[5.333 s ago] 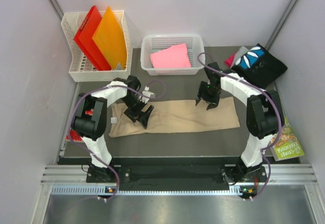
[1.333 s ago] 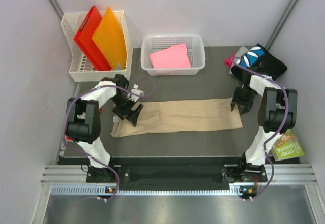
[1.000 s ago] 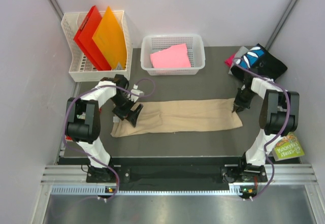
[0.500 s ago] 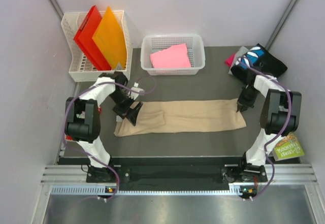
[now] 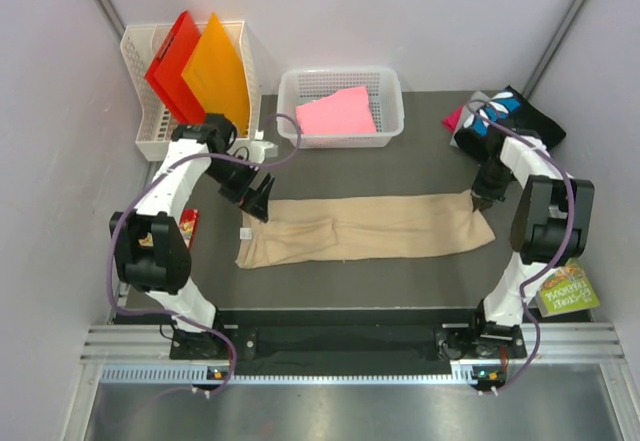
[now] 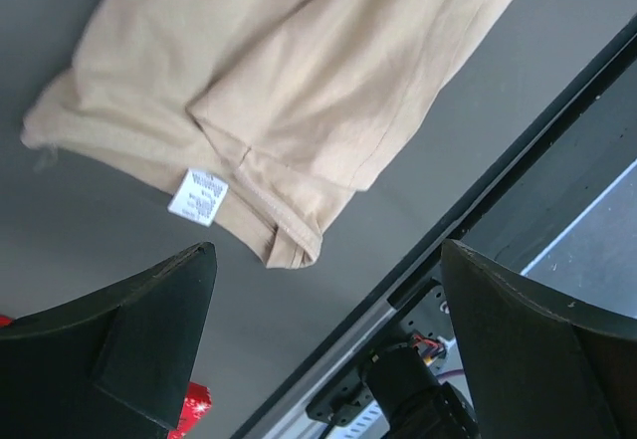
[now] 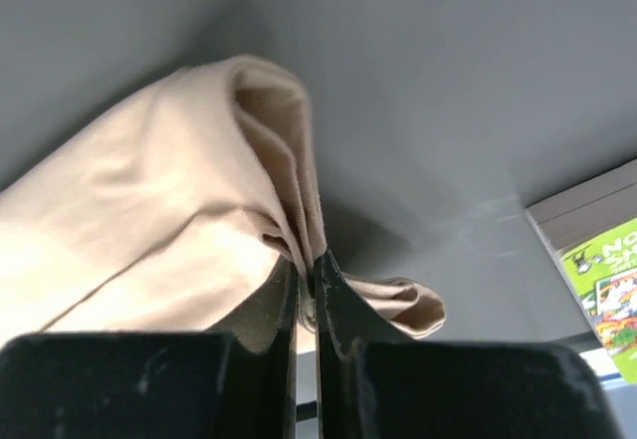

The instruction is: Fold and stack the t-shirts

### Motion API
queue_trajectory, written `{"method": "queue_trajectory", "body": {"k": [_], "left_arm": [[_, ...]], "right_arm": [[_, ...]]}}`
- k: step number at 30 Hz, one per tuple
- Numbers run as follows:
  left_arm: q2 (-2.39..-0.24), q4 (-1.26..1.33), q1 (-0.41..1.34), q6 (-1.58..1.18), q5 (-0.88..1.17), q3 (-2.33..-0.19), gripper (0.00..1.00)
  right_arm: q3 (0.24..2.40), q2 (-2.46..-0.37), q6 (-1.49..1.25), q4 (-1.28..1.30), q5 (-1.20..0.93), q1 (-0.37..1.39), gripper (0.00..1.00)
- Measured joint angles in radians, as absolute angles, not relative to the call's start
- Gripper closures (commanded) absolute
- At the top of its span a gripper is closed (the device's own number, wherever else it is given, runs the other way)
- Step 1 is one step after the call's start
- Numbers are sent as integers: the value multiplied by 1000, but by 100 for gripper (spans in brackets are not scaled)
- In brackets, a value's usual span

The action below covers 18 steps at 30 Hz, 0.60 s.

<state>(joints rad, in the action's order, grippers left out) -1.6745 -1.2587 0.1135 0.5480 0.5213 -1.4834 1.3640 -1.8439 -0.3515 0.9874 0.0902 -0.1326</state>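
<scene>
A tan t-shirt [image 5: 370, 228] lies as a long folded strip across the dark mat. My right gripper [image 5: 483, 197] is shut on a bunched fold at its right end; the right wrist view shows the cloth [image 7: 149, 220] pinched between the closed fingers of that gripper [image 7: 311, 272]. My left gripper [image 5: 256, 197] hangs open above the strip's left end, touching nothing. Below the left gripper [image 6: 326, 260], the left wrist view shows the shirt's left end [image 6: 289, 71] with its white label [image 6: 199, 195]. A pink t-shirt [image 5: 337, 111] lies in a basket. A black printed t-shirt [image 5: 512, 121] sits on a magenta one [image 5: 455, 119] at the back right.
A white mesh basket [image 5: 150, 141] at the back left holds a red folder [image 5: 172, 66] and an orange folder [image 5: 215, 76]. The pink tee's white basket [image 5: 340, 140] stands at back centre. A green booklet [image 5: 565, 286] lies off the mat's right edge, a red packet [image 5: 187, 227] at its left edge.
My right gripper has drawn the tan shirt's right end further right, and the whole strip slid right. The open left gripper has lifted and pulled back off the left end.
</scene>
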Motion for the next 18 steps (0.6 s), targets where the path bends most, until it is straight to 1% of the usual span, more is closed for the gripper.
{"method": "queue_trajectory", "body": {"k": [5,11,18], "left_arm": [[-1668,-1248,43,551,500,-1398,1],[-1672,-1219,-25,560,471,-1366,1],[-1679,-1194,-60,585,439,-1307,1]], "right_arm": [[1440,-1844,-369,1026,104,14,100],[1596,-1890,-413,1068,101,201,100],[1686,-1968,-464,1092,93,348,100]]}}
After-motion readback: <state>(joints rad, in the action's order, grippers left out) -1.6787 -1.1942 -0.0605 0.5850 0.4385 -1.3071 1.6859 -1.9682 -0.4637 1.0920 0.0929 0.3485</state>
